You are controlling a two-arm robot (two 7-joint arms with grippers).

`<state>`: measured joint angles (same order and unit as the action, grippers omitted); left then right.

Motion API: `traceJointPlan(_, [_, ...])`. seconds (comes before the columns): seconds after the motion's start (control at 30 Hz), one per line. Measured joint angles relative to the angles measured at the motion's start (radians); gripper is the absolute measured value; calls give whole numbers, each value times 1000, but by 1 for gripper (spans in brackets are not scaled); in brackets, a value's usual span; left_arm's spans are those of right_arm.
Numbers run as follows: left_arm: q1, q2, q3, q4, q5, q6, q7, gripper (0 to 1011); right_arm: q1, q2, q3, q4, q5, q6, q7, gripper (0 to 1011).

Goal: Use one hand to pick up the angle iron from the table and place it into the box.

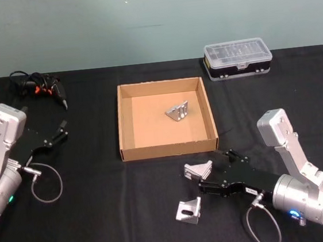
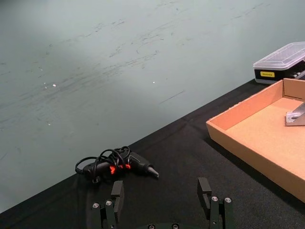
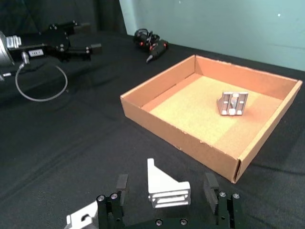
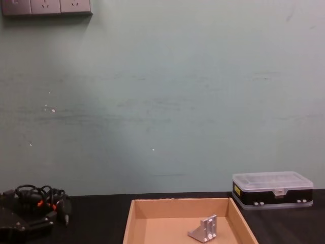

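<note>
Sitting low in the lower right of the head view, the right gripper (image 3: 165, 182) has its fingers spread wide, with one angle iron (image 3: 167, 192) standing on the black table (image 1: 102, 219) between them and gaps on both sides. A second angle iron (image 1: 188, 210) lies just below it, lower centre. A third angle iron (image 1: 178, 112) rests inside the cardboard box (image 1: 170, 149) mid-frame. The left gripper (image 2: 161, 191) is at the left edge, fingers apart and holding nothing, near a black corded tool (image 1: 45, 90). A clear-lidded plastic case (image 1: 237, 58) sits upper right.

Matt cardboard box (image 1: 169, 149), metal angle iron (image 1: 199, 169)
</note>
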<state>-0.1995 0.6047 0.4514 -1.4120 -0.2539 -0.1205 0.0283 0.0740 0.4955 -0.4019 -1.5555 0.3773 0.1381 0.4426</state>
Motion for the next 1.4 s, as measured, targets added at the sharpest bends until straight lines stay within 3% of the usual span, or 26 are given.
traceJointPlan(0.27, [0,0,0,0,0,0,0,1011,-7,-4,7,-3,11,-35,6,1000])
traceJointPlan(0.6, [0,0,0,0,0,0,0,1011,-3,-5,-2,-3,3,-13,-2,1000])
traceJointPlan(1.4, [0,0,0,0,0,0,0,1011,-1,-36,-15,-15,-97,57,-72,1000])
